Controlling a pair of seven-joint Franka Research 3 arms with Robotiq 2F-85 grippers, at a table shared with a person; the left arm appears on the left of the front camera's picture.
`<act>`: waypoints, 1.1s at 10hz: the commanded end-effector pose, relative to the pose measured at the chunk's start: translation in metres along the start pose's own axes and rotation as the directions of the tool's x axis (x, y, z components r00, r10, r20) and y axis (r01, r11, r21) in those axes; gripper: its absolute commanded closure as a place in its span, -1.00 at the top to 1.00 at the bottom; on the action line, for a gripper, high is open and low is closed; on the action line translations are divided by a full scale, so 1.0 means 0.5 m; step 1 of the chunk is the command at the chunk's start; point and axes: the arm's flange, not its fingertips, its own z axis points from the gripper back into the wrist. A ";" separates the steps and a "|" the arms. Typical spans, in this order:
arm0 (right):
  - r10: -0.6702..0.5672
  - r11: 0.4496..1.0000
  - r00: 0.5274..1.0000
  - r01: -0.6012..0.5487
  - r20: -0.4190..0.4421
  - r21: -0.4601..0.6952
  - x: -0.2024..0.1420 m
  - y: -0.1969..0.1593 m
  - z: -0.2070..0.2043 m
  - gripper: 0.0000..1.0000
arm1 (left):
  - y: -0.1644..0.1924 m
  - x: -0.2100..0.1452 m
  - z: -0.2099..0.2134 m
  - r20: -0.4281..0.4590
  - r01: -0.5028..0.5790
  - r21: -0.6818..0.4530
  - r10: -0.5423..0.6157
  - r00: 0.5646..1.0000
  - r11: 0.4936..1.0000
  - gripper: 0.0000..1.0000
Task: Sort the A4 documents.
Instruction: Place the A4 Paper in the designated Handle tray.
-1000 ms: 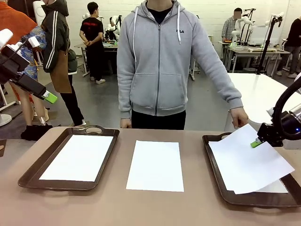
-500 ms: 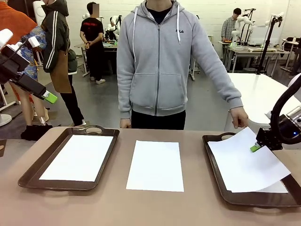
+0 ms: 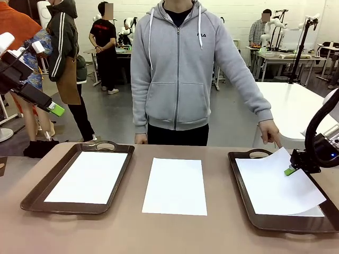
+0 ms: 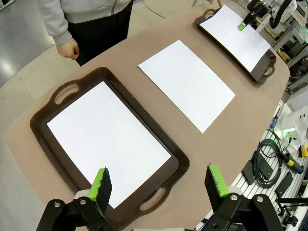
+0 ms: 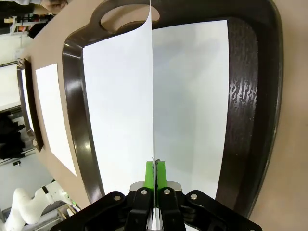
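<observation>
My right gripper [image 3: 290, 171] [image 5: 155, 174] is shut on the right edge of a white A4 sheet [image 3: 275, 182] [image 5: 125, 106], holding it slightly curled over the right brown tray [image 3: 241, 182] [image 5: 245, 96]. Another sheet [image 5: 192, 96] lies flat in that tray under it. A second sheet [image 3: 176, 185] [image 4: 187, 82] lies on the bare table in the middle. A third sheet [image 3: 88, 176] [image 4: 106, 139] lies in the left brown tray [image 3: 37, 193] [image 4: 159, 130]. My left gripper [image 3: 55, 109] [image 4: 159, 185] hangs open, high above the table's left end, with nothing between its fingers.
A person in a grey hoodie stands at the far edge; one hand [image 3: 271, 132] hovers by the right tray's far handle, the other [image 3: 141, 138] rests at the table edge. Cables and tools [image 4: 274, 163] lie off the table's near side.
My right gripper has lowered the held sheet toward the right tray, so the sheet lies flatter and more squarely over it. The left arm has not moved.
</observation>
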 end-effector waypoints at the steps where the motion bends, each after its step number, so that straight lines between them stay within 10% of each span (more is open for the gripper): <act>1: -0.002 1.000 1.000 0.002 0.001 -0.018 -0.006 0.014 -0.001 -0.98 | -0.002 -0.003 0.000 0.002 0.001 -0.003 -0.001 1.000 1.000 1.00; 5: 0.019 0.998 1.000 -0.018 0.016 -0.057 -0.005 0.030 0.015 -0.22 | -0.002 -0.003 0.000 0.002 0.001 -0.003 -0.001 1.000 1.000 1.00; 7: 0.019 0.991 0.999 -0.015 0.033 -0.133 -0.008 0.030 0.028 -0.33 | -0.002 -0.003 0.000 0.002 0.001 -0.003 -0.001 1.000 1.000 1.00; 8: 0.020 0.989 0.999 -0.013 0.043 -0.149 -0.011 0.031 0.034 0.26 | -0.002 -0.003 0.000 0.002 0.001 -0.003 -0.001 1.000 1.000 1.00; 9: 0.017 0.985 0.998 -0.008 0.053 -0.172 -0.015 0.030 0.042 0.05 | -0.002 -0.003 0.000 0.002 0.001 -0.003 -0.001 1.000 1.000 1.00; 10: 0.014 0.983 0.998 -0.002 0.062 -0.183 -0.020 0.030 0.050 0.64 | -0.002 -0.003 0.000 0.002 0.001 -0.003 -0.001 1.000 1.000 1.00; 11: 0.010 0.982 0.998 0.003 0.069 -0.188 -0.024 0.029 0.058 0.44 | -0.002 -0.003 0.000 0.002 0.001 -0.003 -0.001 1.000 1.000 1.00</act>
